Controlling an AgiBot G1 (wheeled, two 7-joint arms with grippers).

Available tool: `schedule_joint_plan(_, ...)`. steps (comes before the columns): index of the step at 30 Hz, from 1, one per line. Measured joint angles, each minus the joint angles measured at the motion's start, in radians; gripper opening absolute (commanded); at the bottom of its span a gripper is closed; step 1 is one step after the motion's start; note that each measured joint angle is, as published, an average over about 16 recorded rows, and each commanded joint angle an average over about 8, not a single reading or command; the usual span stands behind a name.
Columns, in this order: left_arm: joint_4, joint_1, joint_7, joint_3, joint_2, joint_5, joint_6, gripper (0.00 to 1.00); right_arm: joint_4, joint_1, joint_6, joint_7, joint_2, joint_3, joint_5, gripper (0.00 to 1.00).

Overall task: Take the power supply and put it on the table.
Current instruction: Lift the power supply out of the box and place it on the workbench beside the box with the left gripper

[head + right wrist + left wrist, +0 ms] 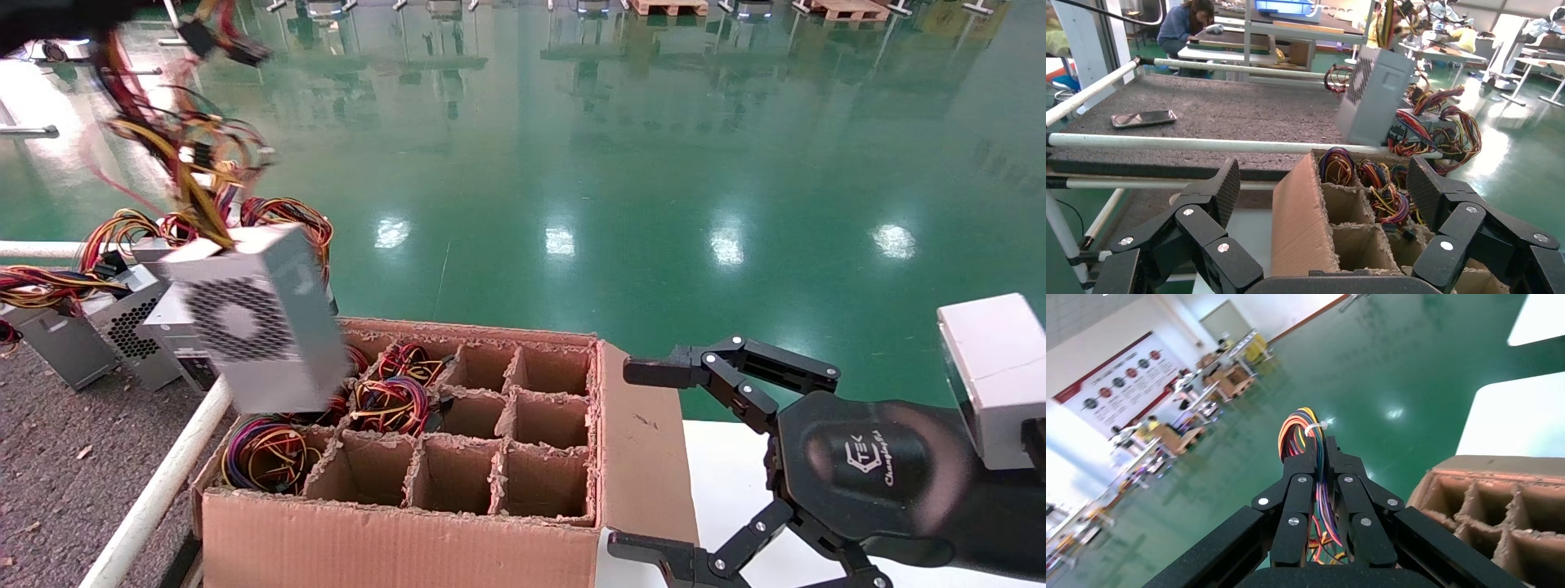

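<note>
So the left gripper is up high at the far left, jaws clamped tight on the wire bundle of the power supply. The silver box itself dangles by those yellow, orange and red wires, tilted, perforated vent side facing the camera. It's hanging in the air right over the far-left corner of the cardboard box, above the white rail, not touching anything as far as I can tell.

The box has a cardboard grid inside; the left cells hold bundles of purple, red and yellow wires, the rest look bare. To its left is the counter, rough and speckled, with a few more silver units sitting at its far end. From the right wrist view there's also a phone lying on that counter.

The right gripper sits just right of the box over the white top, jaws spread wide, holding nothing.
</note>
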Motion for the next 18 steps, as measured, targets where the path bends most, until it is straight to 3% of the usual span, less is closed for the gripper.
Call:
schedule_joint_plan(11,0.037,-0.051,0.051,0.095,-0.137,0.032,0.007,0.0,0.0,0.0,0.0,0.0,0.0,0.0,0.0,1.0)
schedule_joint_plan(18,0.098,-0.064,0.126,0.151,-0.176,0.054,0.001,0.0,0.0,0.0,0.0,0.0,0.0,0.0,0.0,1.0)
